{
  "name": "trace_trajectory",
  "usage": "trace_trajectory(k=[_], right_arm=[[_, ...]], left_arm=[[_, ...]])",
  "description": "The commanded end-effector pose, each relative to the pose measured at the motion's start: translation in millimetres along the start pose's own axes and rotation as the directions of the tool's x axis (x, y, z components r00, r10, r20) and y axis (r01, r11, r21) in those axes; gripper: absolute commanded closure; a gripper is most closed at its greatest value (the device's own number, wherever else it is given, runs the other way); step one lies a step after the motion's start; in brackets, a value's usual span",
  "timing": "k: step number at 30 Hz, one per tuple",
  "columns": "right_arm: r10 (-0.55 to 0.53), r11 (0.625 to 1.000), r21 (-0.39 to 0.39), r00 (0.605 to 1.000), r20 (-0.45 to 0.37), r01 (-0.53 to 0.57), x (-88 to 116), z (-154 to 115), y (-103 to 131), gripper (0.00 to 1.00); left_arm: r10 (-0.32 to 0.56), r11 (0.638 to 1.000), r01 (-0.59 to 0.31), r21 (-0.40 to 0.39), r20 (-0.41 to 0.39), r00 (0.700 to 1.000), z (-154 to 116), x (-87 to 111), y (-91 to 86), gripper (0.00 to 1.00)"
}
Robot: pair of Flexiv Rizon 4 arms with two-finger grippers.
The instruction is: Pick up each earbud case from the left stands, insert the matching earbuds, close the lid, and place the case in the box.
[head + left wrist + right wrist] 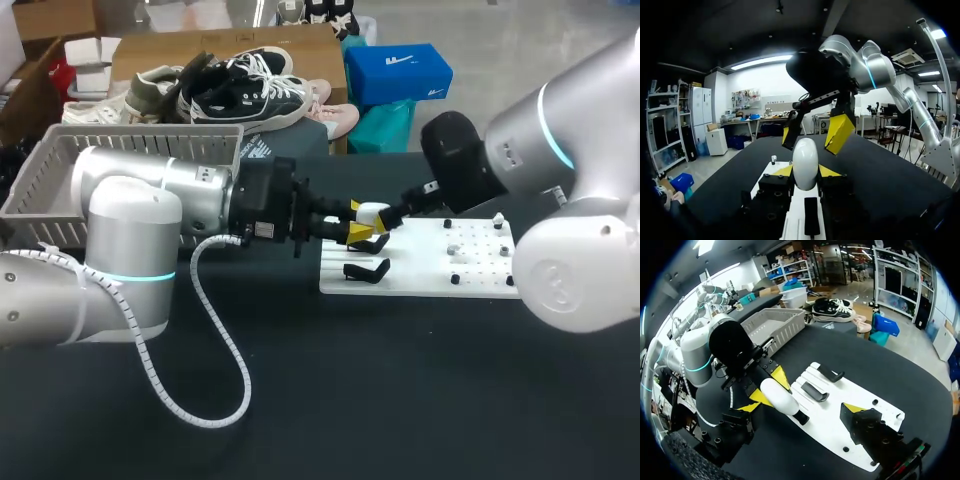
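A white earbud case (pixel 372 213) is held just above the left end of the white stand board (pixel 430 275), with my left gripper (pixel 360 228) shut on it. In the left wrist view the case (pixel 805 161) stands upright between my yellow tips. My right gripper (pixel 393 218) is open right beside the case, and its fingers (pixel 840 132) straddle the case's top without touching it. From the right wrist, the case (pixel 779 396) lies between my spread right gripper (pixel 801 409) fingers. Two black stands (pixel 366 270) on the board are bare.
A grey mesh basket (pixel 60 175) sits at the far left behind my left arm. Small earbuds and black pegs (pixel 452 248) dot the right half of the board. A white cable loop (pixel 215 380) hangs from my left arm onto the black tabletop.
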State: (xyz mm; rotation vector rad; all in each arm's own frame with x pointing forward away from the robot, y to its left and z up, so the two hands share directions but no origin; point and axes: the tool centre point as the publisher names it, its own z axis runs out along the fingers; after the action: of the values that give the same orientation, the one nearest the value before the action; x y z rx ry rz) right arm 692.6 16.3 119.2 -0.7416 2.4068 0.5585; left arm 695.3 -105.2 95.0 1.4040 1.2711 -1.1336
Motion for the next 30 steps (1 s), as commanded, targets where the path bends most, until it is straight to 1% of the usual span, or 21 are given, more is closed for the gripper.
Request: trace_trajectory(k=[1, 14, 30], right_arm=[[0.003, 1.0, 0.01, 1.0, -0.004, -0.003, -2.1, 2.4, 0.1, 0.0], [0.012, 1.0, 0.017, 1.0, -0.017, -0.012, -1.3, 6.6, -5.2, 0.0], [0.023, 0.999, 0.025, 1.0, -0.01, -0.023, -3.1, 6.6, -7.7, 0.0]], left_arm=[[0.002, 1.0, -0.002, -0.007, 0.001, 1.0, 0.0, 0.0, -2.0, 1.0], [0.002, 1.0, -0.002, -0.007, 0.001, 1.0, 0.0, 0.0, -2.0, 1.0], [0.002, 1.0, -0.002, -0.007, 0.001, 1.0, 0.0, 0.0, -2.0, 1.0]])
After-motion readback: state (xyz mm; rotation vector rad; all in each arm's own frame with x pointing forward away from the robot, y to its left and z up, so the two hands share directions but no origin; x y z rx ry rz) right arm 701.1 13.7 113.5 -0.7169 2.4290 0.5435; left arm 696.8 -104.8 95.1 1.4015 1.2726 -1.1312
